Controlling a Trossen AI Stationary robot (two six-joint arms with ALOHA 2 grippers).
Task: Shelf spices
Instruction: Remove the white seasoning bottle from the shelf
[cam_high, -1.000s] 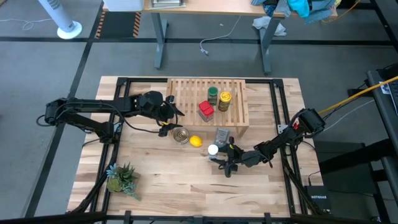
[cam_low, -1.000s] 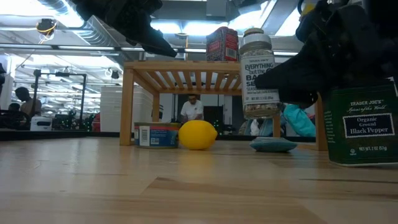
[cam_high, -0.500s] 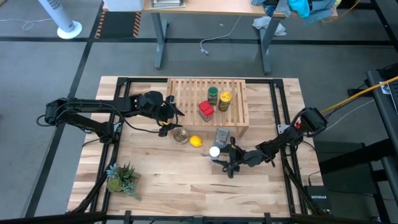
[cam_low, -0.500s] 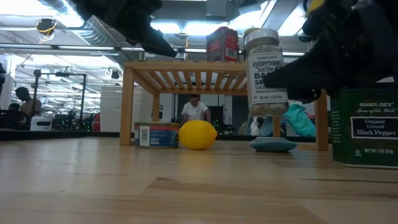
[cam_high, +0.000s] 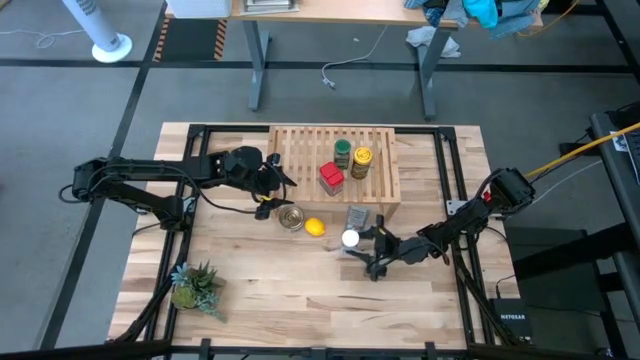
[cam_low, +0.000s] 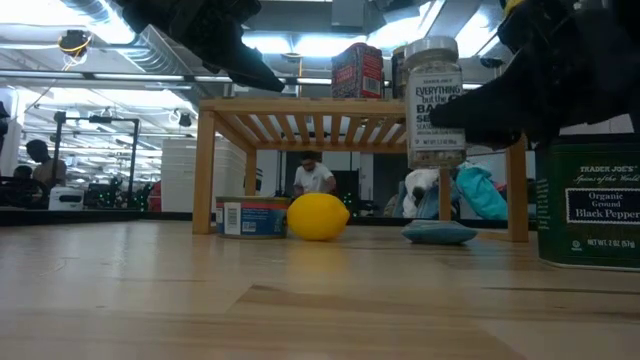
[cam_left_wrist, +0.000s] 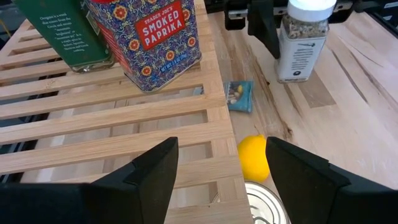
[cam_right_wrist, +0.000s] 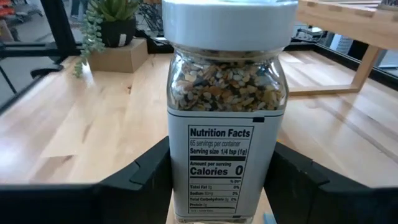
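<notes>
The light-wood shelf (cam_high: 335, 165) carries a red tin (cam_high: 331, 178), a green-lidded jar (cam_high: 342, 152) and a yellow-lidded jar (cam_high: 361, 160). A dark green tin (cam_high: 357, 216) stands on the table nearer the front, well away from the shelf. My right gripper (cam_high: 362, 246) is shut on the white-lidded jar (cam_high: 350, 238), which hangs above the table (cam_low: 435, 100) in front of the shelf. My left gripper (cam_high: 275, 183) hovers open over the shelf's left edge (cam_left_wrist: 217, 180), holding nothing. My right gripper pinches the white-lidded jar's lower body (cam_right_wrist: 180, 168) between its two fingers (cam_right_wrist: 146, 177), one on each opposite side. The fingers lie about level and come from the table's right side. The jar stands upright, lid up, lifted clear of the table.
A silver round tin (cam_high: 291, 217) and a lemon (cam_high: 314, 227) lie on the table near the shelf's near left corner. A flat blue packet (cam_left_wrist: 239, 96) lies under the shelf's edge. A small potted plant (cam_high: 195, 285) stands at the near left.
My right gripper has risen with the white-lidded jar and shifted a little toward the table's right edge. The jar, slightly tilted before, now stands upright and higher, level with the shelf's top.
</notes>
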